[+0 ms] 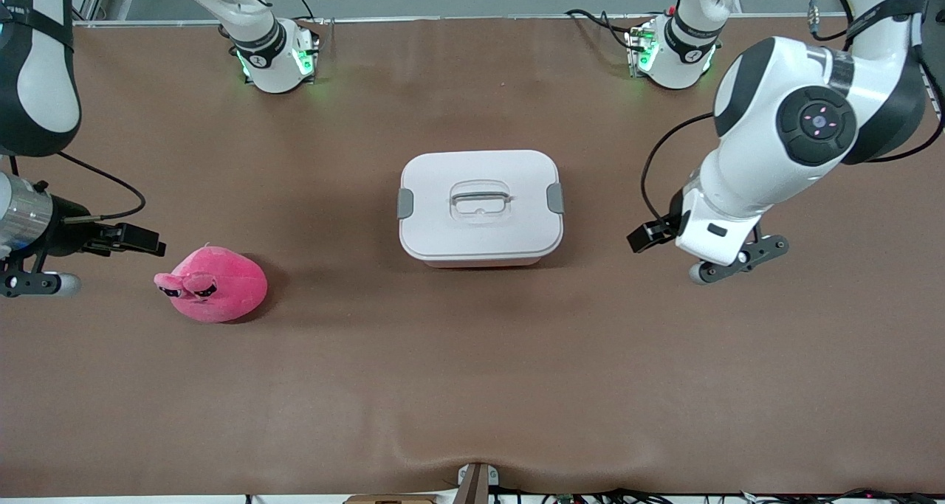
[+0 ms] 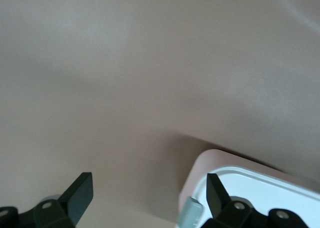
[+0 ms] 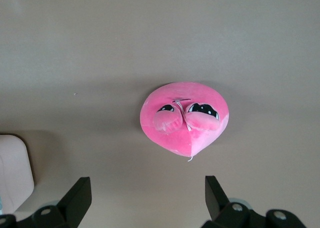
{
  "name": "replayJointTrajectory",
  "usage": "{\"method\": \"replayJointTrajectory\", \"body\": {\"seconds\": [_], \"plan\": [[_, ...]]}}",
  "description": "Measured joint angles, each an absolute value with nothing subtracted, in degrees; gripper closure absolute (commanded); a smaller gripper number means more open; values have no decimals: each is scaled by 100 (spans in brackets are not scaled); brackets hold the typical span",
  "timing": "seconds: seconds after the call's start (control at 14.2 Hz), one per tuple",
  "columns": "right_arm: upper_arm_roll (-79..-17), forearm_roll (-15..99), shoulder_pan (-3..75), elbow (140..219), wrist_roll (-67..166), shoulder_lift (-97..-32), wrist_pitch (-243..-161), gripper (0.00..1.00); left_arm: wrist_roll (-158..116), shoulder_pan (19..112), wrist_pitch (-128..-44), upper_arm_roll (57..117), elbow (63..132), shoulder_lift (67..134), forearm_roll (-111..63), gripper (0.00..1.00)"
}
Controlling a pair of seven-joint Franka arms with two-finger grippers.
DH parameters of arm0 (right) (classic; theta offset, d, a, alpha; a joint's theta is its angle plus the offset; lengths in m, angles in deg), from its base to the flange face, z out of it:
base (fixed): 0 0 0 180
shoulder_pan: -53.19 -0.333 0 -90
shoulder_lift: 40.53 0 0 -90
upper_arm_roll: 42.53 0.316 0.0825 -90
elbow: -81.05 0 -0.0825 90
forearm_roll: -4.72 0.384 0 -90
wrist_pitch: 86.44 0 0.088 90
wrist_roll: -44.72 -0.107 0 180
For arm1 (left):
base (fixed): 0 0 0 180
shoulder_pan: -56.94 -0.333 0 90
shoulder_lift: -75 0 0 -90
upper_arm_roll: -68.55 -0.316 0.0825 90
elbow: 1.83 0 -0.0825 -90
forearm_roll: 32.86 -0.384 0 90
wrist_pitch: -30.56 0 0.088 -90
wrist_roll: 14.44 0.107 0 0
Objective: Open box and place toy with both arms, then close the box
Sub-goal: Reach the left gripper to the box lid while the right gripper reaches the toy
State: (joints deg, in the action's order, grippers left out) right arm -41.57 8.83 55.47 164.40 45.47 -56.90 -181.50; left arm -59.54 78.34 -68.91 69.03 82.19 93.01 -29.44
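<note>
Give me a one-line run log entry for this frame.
box: shut, clips on | toy: on table, toward right arm's end | left gripper: open, beside box | right gripper: open, by toy | stage: not started

My left arm bends down from its base, my left gripper hanging over the worktop's left-arm end, fingers spread wide and empty. My right gripper hangs over the right-arm edge, fingers equally wide, holding nothing.
</note>
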Motion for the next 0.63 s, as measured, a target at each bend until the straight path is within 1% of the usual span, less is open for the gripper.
{"method": "replayJointTrajectory", "body": {"seconds": [0.28,0.63], "plan": [[-4147,838,5367,16427,4646,-5835,-18144,0,-7793,8441,-6894,6921,8217,9329,-2935,0],[-4145,838,5330,16439,5187,-6596,-18765,0,-9041,8826,-6894,6921,8220,9424,-2935,0]]}}
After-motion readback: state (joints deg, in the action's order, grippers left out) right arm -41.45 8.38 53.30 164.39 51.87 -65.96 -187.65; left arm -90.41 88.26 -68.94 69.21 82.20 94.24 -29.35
